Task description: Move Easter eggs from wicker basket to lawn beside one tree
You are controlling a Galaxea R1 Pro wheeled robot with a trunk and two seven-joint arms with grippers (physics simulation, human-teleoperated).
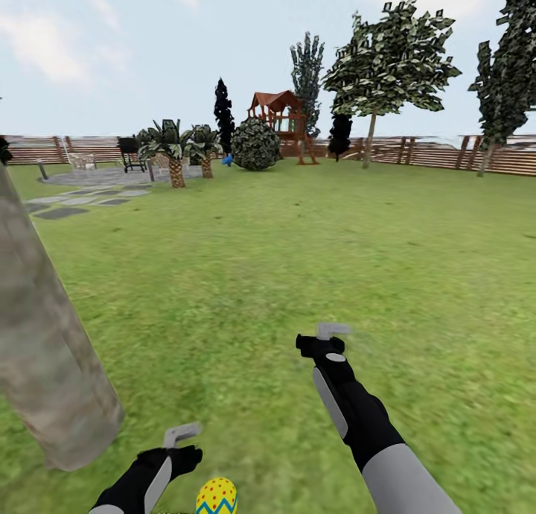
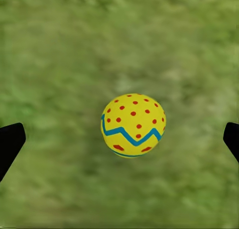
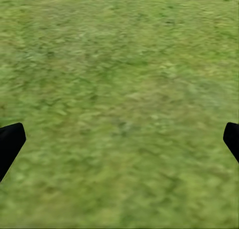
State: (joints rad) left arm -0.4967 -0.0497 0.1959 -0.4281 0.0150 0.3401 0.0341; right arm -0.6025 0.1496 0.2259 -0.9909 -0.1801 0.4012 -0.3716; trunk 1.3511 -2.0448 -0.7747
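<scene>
One yellow Easter egg (image 1: pixel 217 497) with red dots and a blue zigzag band shows at the bottom edge of the head view, just right of my left gripper (image 1: pixel 182 433). In the left wrist view the same egg (image 2: pixel 133 125) stands out against the grass between the two black fingertips (image 2: pixel 11 142), which are far apart and clear of it. I cannot tell whether it rests on the lawn (image 1: pixel 246 275). The thick pale trunk of a tree (image 1: pixel 45 350) leans close by on the left. My right gripper (image 1: pixel 333 330) hangs open over bare grass (image 3: pixel 119 99). The wicker basket and the other eggs are out of view.
Far across the lawn stand short palms (image 1: pixel 175 153), a round bush (image 1: pixel 255 144), a red playset (image 1: pixel 281 119), another tree (image 1: pixel 387 59) and the slat fence (image 1: pixel 432 153). A grey stepping-stone path (image 1: pixel 74 201) lies at the far left.
</scene>
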